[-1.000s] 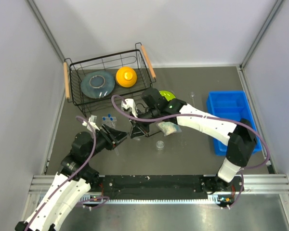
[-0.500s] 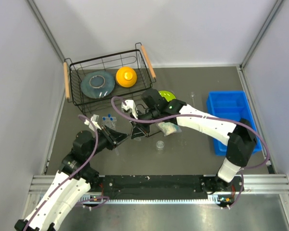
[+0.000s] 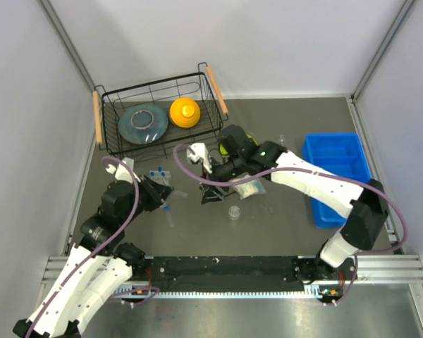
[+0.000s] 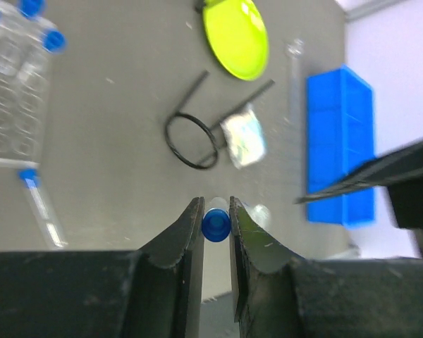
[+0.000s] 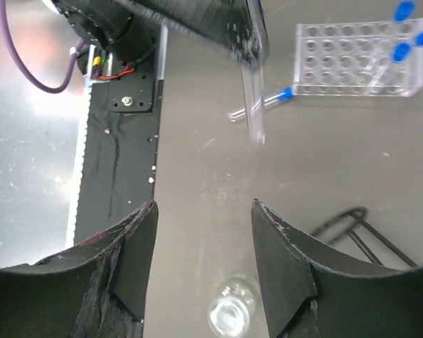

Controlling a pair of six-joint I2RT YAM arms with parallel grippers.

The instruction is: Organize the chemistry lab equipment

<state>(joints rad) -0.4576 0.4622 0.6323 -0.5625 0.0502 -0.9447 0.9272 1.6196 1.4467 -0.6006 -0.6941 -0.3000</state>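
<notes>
Clenching a capped tube [image 4: 216, 224] in left end effector [image 4: 215, 211]; right end effector [image 5: 204, 205] released. We see perhaps three in rack [image 4: 7, 120]; goggles [image 4: 190, 139], packet [image 4: 243, 139], dish [image 5: 231, 310], stray tube [image 4: 42, 215] loose.

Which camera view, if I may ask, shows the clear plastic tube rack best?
Right wrist view: the clear plastic tube rack lies unobstructed, its wells and blue-capped tubes plain. The left wrist view crops the rack at the frame edge; the top external view shows it small, partly hidden.
</notes>
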